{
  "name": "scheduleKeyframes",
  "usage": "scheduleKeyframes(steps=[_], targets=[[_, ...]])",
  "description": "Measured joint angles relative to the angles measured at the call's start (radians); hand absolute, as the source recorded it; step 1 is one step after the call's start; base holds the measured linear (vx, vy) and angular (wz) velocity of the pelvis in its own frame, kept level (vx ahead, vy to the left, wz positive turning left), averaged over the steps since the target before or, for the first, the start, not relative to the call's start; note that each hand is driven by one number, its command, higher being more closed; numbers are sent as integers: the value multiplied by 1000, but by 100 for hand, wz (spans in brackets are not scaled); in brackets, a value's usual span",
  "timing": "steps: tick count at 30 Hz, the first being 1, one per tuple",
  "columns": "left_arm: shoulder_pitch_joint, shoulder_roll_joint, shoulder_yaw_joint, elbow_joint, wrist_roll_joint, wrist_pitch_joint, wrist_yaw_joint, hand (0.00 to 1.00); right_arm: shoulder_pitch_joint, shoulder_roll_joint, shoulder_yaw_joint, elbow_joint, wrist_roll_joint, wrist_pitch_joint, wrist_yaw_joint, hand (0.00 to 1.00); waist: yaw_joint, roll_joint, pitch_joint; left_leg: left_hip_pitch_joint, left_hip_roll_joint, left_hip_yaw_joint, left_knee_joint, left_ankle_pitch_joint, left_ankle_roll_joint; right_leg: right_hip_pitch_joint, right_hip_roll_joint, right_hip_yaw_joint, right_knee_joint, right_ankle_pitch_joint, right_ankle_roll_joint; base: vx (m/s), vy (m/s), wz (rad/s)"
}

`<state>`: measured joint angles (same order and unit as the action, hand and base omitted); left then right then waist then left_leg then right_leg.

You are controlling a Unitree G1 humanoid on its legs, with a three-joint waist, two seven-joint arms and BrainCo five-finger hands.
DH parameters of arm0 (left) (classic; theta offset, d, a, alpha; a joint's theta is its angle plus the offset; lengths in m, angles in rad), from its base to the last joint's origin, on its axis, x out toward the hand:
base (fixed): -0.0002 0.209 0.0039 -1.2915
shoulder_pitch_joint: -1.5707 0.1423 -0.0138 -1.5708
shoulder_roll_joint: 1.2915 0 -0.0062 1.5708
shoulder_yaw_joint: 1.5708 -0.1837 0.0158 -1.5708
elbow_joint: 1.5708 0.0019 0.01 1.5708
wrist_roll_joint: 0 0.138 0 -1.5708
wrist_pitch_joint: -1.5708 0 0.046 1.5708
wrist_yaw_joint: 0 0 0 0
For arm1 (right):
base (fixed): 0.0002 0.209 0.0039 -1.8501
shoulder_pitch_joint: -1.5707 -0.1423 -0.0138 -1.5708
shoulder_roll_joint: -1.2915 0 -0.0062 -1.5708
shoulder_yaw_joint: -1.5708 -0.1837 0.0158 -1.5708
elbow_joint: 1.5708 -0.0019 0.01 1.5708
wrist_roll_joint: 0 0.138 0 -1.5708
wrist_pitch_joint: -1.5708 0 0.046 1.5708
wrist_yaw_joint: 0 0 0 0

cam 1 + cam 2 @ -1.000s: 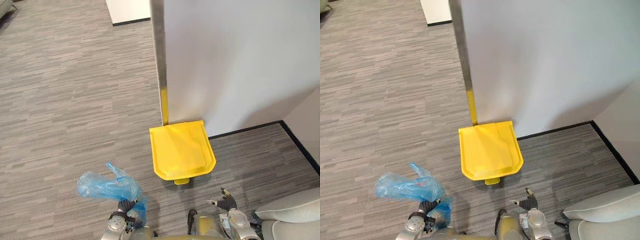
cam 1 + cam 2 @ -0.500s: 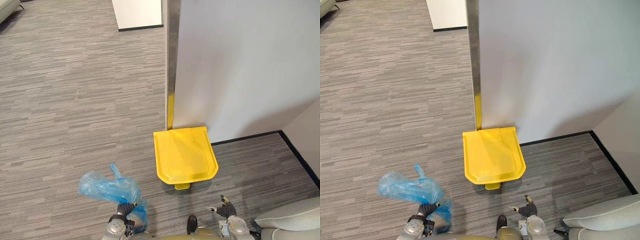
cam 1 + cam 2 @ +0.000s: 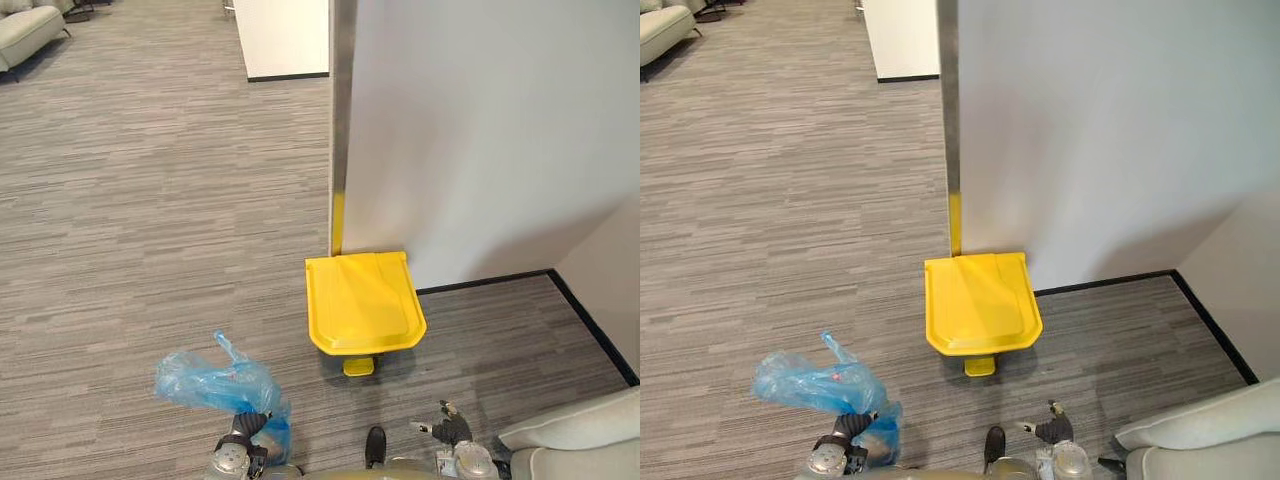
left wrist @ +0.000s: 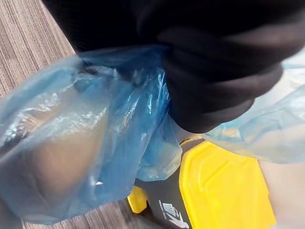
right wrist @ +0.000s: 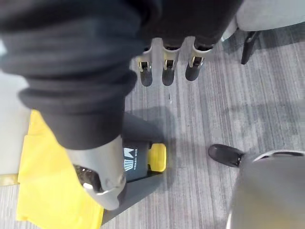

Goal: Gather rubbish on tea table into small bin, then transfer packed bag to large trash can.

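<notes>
Bagged rubbish carried up to the closed yellow can

Grey striped carpet (image 3: 150, 220) runs to a white wall (image 3: 480, 130) with a metal corner strip (image 3: 342, 100); a pale sofa (image 3: 28, 30) shows at the upper left and a pale seat (image 3: 570, 440) at the lower right. The large trash can (image 3: 362, 302) stands at the wall's foot, centre frame, its yellow lid down and its pedal (image 3: 358, 367) in front. The blue bag (image 3: 215, 380), crinkled and translucent, bulges at the lower left, its neck clenched in the left hand (image 3: 243, 446). The right hand (image 5: 164, 71) hangs at the lower right, fingers straight, holding nothing. Against half a second ago only the camera has shifted; bag and lid are unchanged.
</notes>
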<state>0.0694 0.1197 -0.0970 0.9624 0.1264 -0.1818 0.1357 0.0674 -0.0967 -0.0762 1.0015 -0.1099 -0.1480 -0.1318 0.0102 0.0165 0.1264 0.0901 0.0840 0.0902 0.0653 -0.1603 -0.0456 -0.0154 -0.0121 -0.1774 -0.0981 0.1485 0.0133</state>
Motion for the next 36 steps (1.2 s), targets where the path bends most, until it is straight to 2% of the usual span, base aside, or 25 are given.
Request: scheduleKeyframes(steps=[1, 7, 8, 11, 12, 14, 16, 17, 18, 19, 20, 21, 22, 23, 24, 25, 27, 29, 31, 36], targets=[[1, 3, 1, 0, 0, 0, 1, 100, 4, 1, -2, 0, 2, 1, 0, 0, 2, -23, -7, -3, -2, -1, 5, 2, -4, -3, -1, 18, -5, 1, -9, 8, -69, -2], [0, 0, 4, -2, 0, 0, 0, 100, -5, -13, -1, -8, -1, 1, -2, 0, 5, -8, -10, -9, 32, 5, 9, 1, -16, -15, 48, 31, -5, -14, -26, 55, -34, -11], [0, 0, 4, -3, -1, 0, 0, 100, -10, -16, -1, -8, -2, 1, -2, 0, 6, -4, -13, -17, 40, 19, 18, -7, -26, -23, 56, 43, -5, -16, -28, 71, 24, -25], [-2, -1, 5, -6, -1, 0, 0, 100, -26, -26, -1, -8, -10, 1, -3, 0, 4, 8, -12, -32, 49, 34, 52, -34, -26, -32, 66, 59, 0, -19, -29, 92, 61, -27], [-3, -3, 6, -9, -1, 0, 0, 100, -34, -35, -1, -8, -10, 1, -4, 0, 6, 15, -14, -41, 55, 48, 74, -51, -22, -51, 71, 70, 31, -37, -29, 97, 117, -33], [-4, -3, 5, -10, -1, 1, -1, 100, -52, -44, -1, -12, -10, 1, -5, 0, 4, 22, -11, -55, 56, 53, 114, -72, -12, -130, 63, 75, 194, -113, -18, 91, 136, -21], [-15, 2, 0, -11, -1, 1, -1, 100, -56, -49, -2, -19, -10, 2, -6, 0, 2, 3, -4, -37, 22, 53, 146, -91, -13, -211, 6, 70, 444, -228, -7, 91, 123, 12], [-17, 2, 0, -11, -1, 2, -2, 100, -61, -51, -3, -19, -10, 2, -7, 0, 1, 2, 0, -16, 17, 47, 142, -96, -3, -221, -14, 65, 506, -245, 14, 98, 97, 26], [-37, 7, 1, -14, -1, 1, -2, 100, -80, -52, -5, -19, -10, 3, -14, 0, -13, 4, 25, 11, 6, 35, 148, -116, 17, -283, -48, 55, 686, -238, 70, 72, 97, 28], [-43, 12, -1, -15, -1, 2, -2, 100, -86, -49, -4, -20, -10, 3, -17, 0, -22, 7, 40, 24, 0, 23, 160, -123, 26, -328, -56, 47, 756, -270, 105, 86, 91, 38], [-54, 14, -9, -15, -1, 3, -1, 100, -93, -45, -3, -22, -10, 3, -17, 0, -29, 12, 58, 27, 2, 5, 197, -155, 50, -358, -56, 69, 728, -301, 110, 74, 80, 37], [-62, 18, -9, -16, -1, 3, -1, 100, -94, -46, -5, -25, -10, 3, -17, 0, -32, 8, 69, 31, 4, -8, 218, -169, 56, -363, -54, 72, 686, -295, 112, 128, 58, 45], [-73, 29, -9, -16, -1, 3, -1, 100, -93, -45, -7, -25, -8, 5, -19, 0, -34, 3, 89, 39, 0, -17, 249, -183, 53, -373, -52, 74, 555, -250, 121, 148, -2, 39], [-77, 41, -8, -19, -1, 3, -1, 100, -91, -39, -13, -30, -8, 7, -20, 0, -34, -23, 107, 50, -16, -20, 270, -193, 46, -351, -58, 68, 374, -188, 128, 159, -32, 41], [-78, 48, -8, -19, 0, 4, -1, 100, -84, -33, -22, -35, -8, 8, -20, 0, -37, -34, 117, 58, -22, -29, 285, -205, 32, -322, -61, 61, 328, -167, 130, 191, -56, 53], [-89, 52, -5, -20, 0, 6, 0, 100, -81, -30, -50, -35, -7, 13, -22, 0, -42, -46, 136, 79, -28, -53, 308, -236, 12, -262, -65, 61, 269, -115, 122, 177, -40, 49], [-102, 25, -7, -49, 2, -1, 0, 100, -83, -28, -84, -51, -5, 19, -31, 0, -40, -20, 163, 86, -15, -54, 312, -239, 6, -269, -66, 48, 324, -125, 116, 178, -33, 40], [-108, 14, -6, -49, 6, -1, -1, 100, -71, -21, -84, -71, -3, 21, -32, 0, -37, -18, 164, 122, -11, -61, 270, -242, 8, -272, -75, 40, 380, -133, 103, 86, -51, 30], [-112, 8, 6, -50, 22, -1, -2, 100, -60, -6, -95, -87, 4, 21, -32, 0, -23, -17, 162, 139, -4, -57, 247, -259, 10, -291, -67, 48, 423, -157, 71, 19, -41, -1], [-90, 0, 25, -49, 24, 1, -3, 100, -60, 31, -106, -89, 27, 21, -29, 0, -21, -13, 150, 163, 19, -22, 209, -256, -7, -310, -38, 58, 451, -181, 61, 38, -16, -15]])
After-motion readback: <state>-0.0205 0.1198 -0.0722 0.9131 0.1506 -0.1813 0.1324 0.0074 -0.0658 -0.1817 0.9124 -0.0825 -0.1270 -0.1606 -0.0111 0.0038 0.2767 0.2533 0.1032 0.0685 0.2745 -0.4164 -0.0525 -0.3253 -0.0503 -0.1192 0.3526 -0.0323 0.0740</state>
